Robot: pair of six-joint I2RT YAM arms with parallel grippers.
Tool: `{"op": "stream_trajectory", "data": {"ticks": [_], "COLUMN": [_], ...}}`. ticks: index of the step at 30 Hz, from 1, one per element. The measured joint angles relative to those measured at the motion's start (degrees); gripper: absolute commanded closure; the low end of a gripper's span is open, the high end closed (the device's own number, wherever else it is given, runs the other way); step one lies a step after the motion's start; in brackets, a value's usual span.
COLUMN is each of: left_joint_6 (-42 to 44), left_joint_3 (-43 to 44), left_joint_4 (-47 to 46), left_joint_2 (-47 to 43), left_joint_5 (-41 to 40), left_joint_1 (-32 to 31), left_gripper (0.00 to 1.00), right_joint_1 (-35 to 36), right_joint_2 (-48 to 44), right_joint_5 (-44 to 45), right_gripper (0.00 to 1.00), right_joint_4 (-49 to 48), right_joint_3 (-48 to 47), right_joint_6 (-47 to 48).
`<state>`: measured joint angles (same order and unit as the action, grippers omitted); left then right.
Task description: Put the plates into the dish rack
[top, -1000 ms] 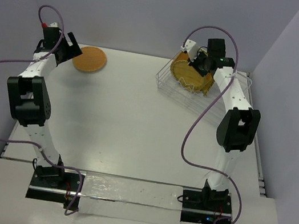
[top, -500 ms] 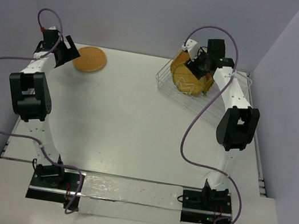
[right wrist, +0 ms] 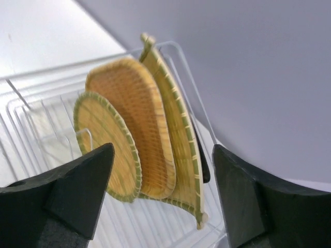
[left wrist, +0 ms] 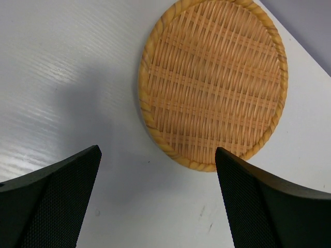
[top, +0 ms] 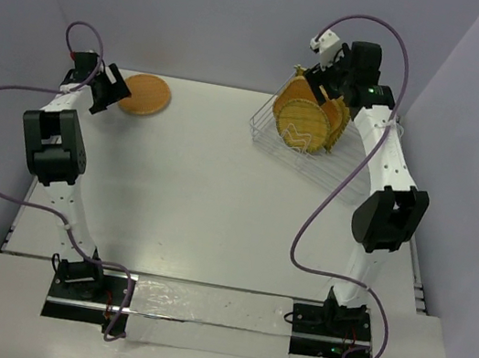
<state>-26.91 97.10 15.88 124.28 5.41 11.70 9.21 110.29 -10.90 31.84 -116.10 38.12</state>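
The left arm reaches into the upper left of the top view. Its left gripper [top: 110, 88] tilts down just beside the orange round plate [top: 146, 95], which lies flat on the table [top: 202, 182]. The left wrist view adds that the fingers are spread wide and empty.

At upper right the right arm is raised, with the right gripper [top: 329, 72] above the dish rack [top: 351, 176], jaws spread and holding nothing. Its wrist view shows three woven plates upright in the rack: the yellow round plate [right wrist: 106, 150], the orange rounded square plate [right wrist: 134, 113] and the yellow square plate [right wrist: 176, 129]. A dark edge [right wrist: 205, 165] behind them is mostly hidden and cannot be identified.
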Motion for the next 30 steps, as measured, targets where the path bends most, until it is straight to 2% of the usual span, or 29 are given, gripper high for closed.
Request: {"op": "stream_trajectory", "data": {"ticks": [2, 10, 14, 19, 23, 25, 26, 30], "left_joint_6": [-0.78, -3.15, -4.26, -5.98, -7.36, -8.22, -8.55, -11.29], "left_joint_3": [1.23, 2.68, 2.69, 3.29, 4.11, 4.28, 4.32, 4.4], "left_joint_4": [0.04, -2.03, -4.64, -7.28, -8.9, -9.73, -10.01, -10.86], "left_joint_2": [1.67, 6.32, 7.11, 9.21, 10.63, 11.34, 11.56, 12.36], "left_joint_5": [0.66, 4.31, 7.33, 10.61, 12.31, 13.41, 13.77, 15.98], "left_joint_1": [0.19, 1.08, 1.48, 1.7, 1.99, 2.29, 2.46, 3.11], "left_gripper": [0.01, 0.08, 0.28, 0.33, 0.48, 0.63, 0.67, 0.98], "right_joint_1": [0.0, 0.0, 0.0, 0.0, 0.0, 0.0, 0.0, 0.0], "right_joint_2": [-2.87, -15.83, -20.68, -24.41, -26.35, -27.97, -28.94, -33.39], "right_joint_5": [-0.04, 0.96, 2.52, 3.34, 3.83, 4.0, 4.01, 4.0], "right_gripper": [0.01, 0.0, 0.0, 0.0, 0.0, 0.0, 0.0, 0.0], "right_joint_4": [-2.79, -13.19, -18.23, -21.93, -23.45, -24.06, -24.44, -26.27], "right_joint_3": [2.0, 11.2, 16.43, 20.79, 22.45, 23.9, 24.69, 27.82], "right_joint_6": [-2.95, -13.8, -18.31, -22.63, -24.7, -25.45, -25.86, -27.32]}}
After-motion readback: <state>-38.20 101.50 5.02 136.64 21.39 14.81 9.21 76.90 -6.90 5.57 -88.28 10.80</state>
